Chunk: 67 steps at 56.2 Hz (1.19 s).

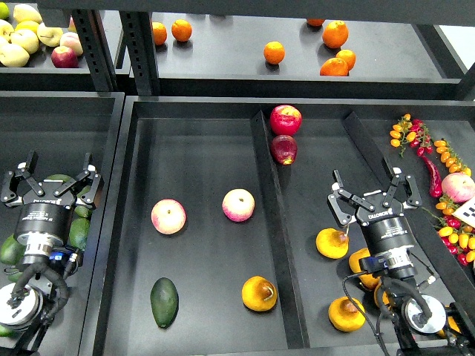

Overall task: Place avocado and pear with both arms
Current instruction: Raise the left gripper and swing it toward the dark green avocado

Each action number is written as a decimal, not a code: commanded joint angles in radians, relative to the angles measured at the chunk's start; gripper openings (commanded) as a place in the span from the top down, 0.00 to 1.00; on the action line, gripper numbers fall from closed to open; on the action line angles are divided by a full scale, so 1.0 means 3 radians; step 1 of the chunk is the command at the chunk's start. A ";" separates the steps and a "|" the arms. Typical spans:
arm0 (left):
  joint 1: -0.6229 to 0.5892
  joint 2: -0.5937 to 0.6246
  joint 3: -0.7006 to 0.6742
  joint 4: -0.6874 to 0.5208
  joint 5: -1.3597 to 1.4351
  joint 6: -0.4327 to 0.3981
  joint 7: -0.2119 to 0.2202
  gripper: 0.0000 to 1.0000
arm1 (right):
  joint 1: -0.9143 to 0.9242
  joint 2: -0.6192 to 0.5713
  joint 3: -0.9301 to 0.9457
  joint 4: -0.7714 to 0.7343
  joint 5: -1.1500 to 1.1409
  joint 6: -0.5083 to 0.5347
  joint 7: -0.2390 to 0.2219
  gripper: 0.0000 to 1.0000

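The dark green avocado [164, 302] lies at the front left of the middle tray [200, 130]. To its right rests the yellow-orange pear [259, 294] with a dark blotch, close to the tray's divider [276, 230]. My left gripper [52, 179] is open and empty, hovering over the left bin, well left of the avocado. On the far side of the divider my right gripper [371, 193] is open too, holding nothing, above the right compartment and its other pears [332, 242].
Two pink-and-cream apples [168, 216] [238, 205] sit mid-tray. Red apples [286, 119] lie at the back. Dark green avocados [79, 231] fill the left bin. Cherry tomatoes [447, 159] and a peach [458, 187] are far right. Oranges [274, 52] sit on the shelf.
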<state>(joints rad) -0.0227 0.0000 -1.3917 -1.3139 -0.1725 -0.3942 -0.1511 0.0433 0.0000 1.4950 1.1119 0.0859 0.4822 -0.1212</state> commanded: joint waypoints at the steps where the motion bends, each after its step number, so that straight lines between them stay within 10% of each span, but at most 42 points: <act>1: 0.0004 0.0000 -0.0065 0.0013 0.0007 -0.0275 -0.0013 0.00 | -0.0001 0.0000 -0.0008 0.0001 0.0000 0.0003 0.0000 0.00; 34: 0.0019 0.0000 -0.0081 0.0033 0.0038 -0.0315 0.0033 0.00 | 0.0004 0.0000 0.0012 0.0006 0.0015 0.0014 -0.0005 0.00; 46: -0.0001 0.0000 -0.0111 0.0033 0.0043 -0.0315 0.0391 0.00 | -0.0001 0.0000 0.0002 0.0006 0.0061 0.0014 -0.0005 0.00; 67: -0.0021 0.0000 -0.0147 0.0044 0.0064 -0.0315 0.0595 0.00 | 0.0004 0.0000 0.0017 0.0011 0.0118 0.0014 -0.0005 0.00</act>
<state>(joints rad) -0.0242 0.0000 -1.4340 -1.3000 -0.1505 -0.4887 -0.0149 0.0438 0.0000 1.4990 1.1152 0.1205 0.4863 -0.1227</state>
